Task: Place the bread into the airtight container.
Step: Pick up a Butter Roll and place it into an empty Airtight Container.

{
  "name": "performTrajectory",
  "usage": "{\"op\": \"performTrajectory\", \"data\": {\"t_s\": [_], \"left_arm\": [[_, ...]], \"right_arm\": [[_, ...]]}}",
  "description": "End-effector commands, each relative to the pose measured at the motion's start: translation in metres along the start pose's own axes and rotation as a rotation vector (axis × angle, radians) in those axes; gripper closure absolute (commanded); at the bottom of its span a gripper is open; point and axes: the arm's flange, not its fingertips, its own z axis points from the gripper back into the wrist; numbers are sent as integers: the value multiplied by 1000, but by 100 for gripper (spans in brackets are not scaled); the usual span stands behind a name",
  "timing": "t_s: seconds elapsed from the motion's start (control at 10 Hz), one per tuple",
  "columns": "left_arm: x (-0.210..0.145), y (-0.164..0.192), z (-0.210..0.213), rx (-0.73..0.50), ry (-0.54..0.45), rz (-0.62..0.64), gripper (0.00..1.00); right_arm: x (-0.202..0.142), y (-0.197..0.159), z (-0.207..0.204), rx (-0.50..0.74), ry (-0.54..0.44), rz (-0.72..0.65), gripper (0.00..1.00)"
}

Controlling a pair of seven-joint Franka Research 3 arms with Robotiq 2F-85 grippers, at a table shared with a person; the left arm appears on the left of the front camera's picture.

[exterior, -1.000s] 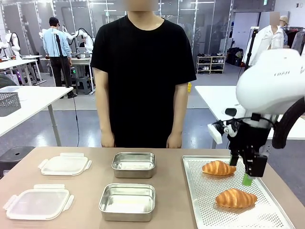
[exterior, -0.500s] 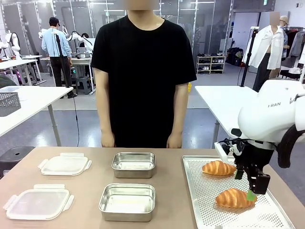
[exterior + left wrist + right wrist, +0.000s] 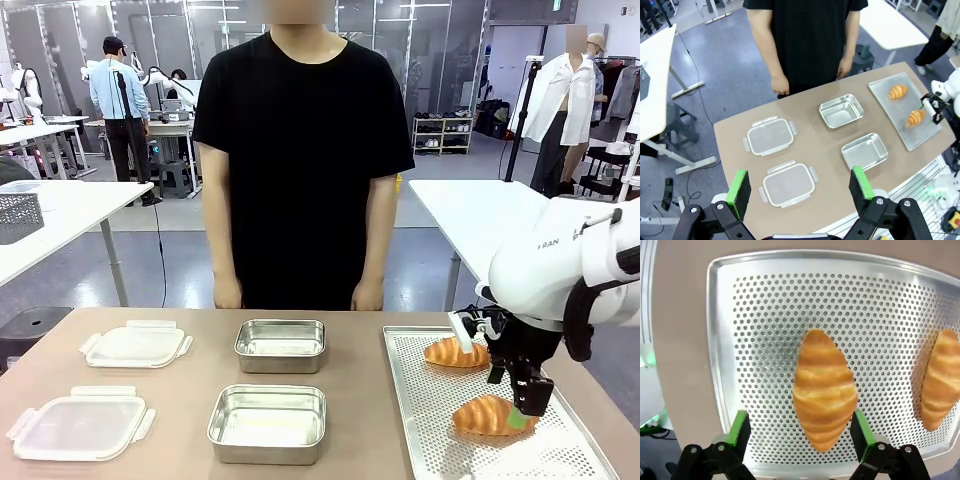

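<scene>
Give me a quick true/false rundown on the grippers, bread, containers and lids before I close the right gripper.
1. The right gripper is open above the near croissant. True.
2. Both containers hold bread. False: the near container and far container are empty.
3. The far croissant lies on the tray. True.
4. The lids are clipped on. False: the near lid and far lid lie on the table, left of the containers.
5. The left gripper is shut. False: it is open.
</scene>
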Motion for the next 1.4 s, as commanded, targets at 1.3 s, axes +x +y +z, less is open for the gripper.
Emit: {"op": "performTrajectory", "data": {"t_s": [1.3], "left_arm": [[1, 0, 2, 7, 1, -9, 0]], "right_arm": [[-6, -19, -63, -41, 63, 15, 30]]}}
